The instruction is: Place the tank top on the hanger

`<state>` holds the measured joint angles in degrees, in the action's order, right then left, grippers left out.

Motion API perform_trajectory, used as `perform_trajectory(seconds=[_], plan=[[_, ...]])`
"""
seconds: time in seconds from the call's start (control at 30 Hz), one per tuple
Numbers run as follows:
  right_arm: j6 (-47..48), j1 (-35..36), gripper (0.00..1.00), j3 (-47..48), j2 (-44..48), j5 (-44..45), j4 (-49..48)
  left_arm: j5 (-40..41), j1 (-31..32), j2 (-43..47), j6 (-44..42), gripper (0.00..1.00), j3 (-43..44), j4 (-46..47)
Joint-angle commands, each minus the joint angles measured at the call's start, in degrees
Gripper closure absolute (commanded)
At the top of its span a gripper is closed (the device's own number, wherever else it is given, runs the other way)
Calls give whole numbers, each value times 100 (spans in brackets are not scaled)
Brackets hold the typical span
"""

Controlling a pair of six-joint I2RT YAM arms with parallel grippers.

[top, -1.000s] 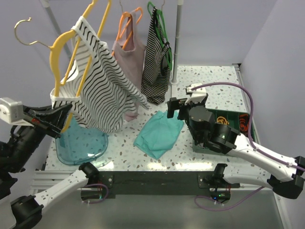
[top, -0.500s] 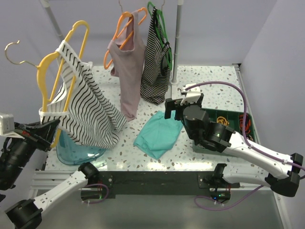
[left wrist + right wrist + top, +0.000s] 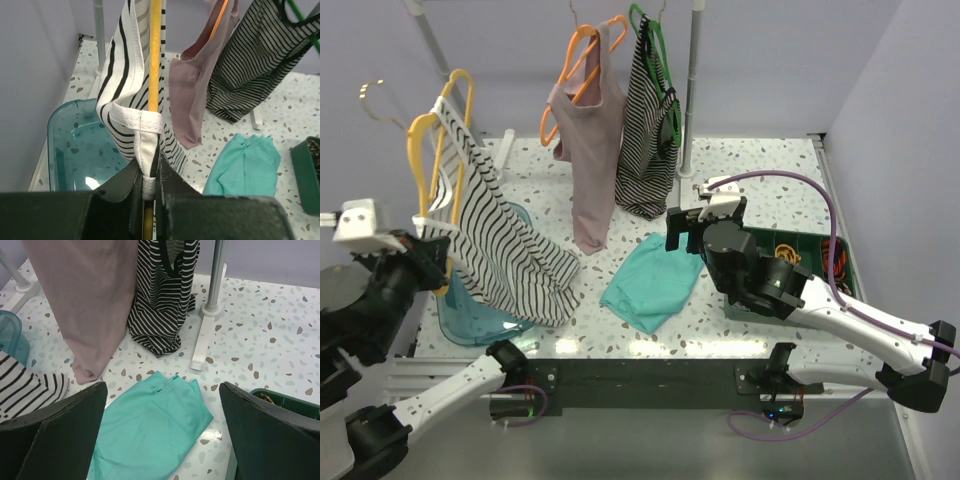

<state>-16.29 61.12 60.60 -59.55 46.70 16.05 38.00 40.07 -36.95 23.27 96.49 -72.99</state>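
Note:
The white, thinly striped tank top [image 3: 510, 255] hangs draped over the yellow hanger [image 3: 418, 150], held up at the far left with its metal hook [image 3: 378, 95] uppermost. My left gripper [image 3: 428, 255] is shut on the hanger's lower bar together with the top's white hem. In the left wrist view the hem [image 3: 142, 135] and the yellow bar [image 3: 155, 50] run down between the closed fingers of that gripper [image 3: 148, 176]. My right gripper [image 3: 685, 228] stands open above the table's middle, holding nothing; its wrist view shows the gripper [image 3: 162, 390] over a teal cloth [image 3: 150, 430].
A pink top on an orange hanger [image 3: 588, 150] and a dark striped top on a green hanger [image 3: 648, 130] hang from the rack, whose pole [image 3: 692, 90] stands beside them. A teal bin [image 3: 480, 310] sits under the tank top. A green tray [image 3: 800, 255] lies right.
My left arm has swung the hanger and tank top left and lower, turning them nearly edge-on. The right gripper shifted slightly left early on, then stayed still and open.

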Motion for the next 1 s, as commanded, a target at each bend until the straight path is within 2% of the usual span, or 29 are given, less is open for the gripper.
perform_trajectory(seconds=[0.0,0.23,0.4,0.57,0.63,0.83,0.97], plan=[[-128,23,1,31,198,-29,20,357,71,-725,108,100,-297,425],[-155,22,1,-48,426,-38,170,726,71,-1744,-295,100,-499,961],[-234,31,1,-162,664,-47,275,95,-227,-2290,-805,100,-622,1805],[-286,23,1,-224,848,-90,398,-1371,-1711,-2650,-1228,100,-605,2420],[-287,22,1,-224,866,-117,416,-1680,-2220,-2764,-1307,100,-465,2553],[-295,31,1,-198,857,-222,443,-2709,-3057,-3379,-1202,100,403,2553],[-339,22,1,-162,822,-258,469,-2982,-3199,-3810,-1123,100,1072,2395]])
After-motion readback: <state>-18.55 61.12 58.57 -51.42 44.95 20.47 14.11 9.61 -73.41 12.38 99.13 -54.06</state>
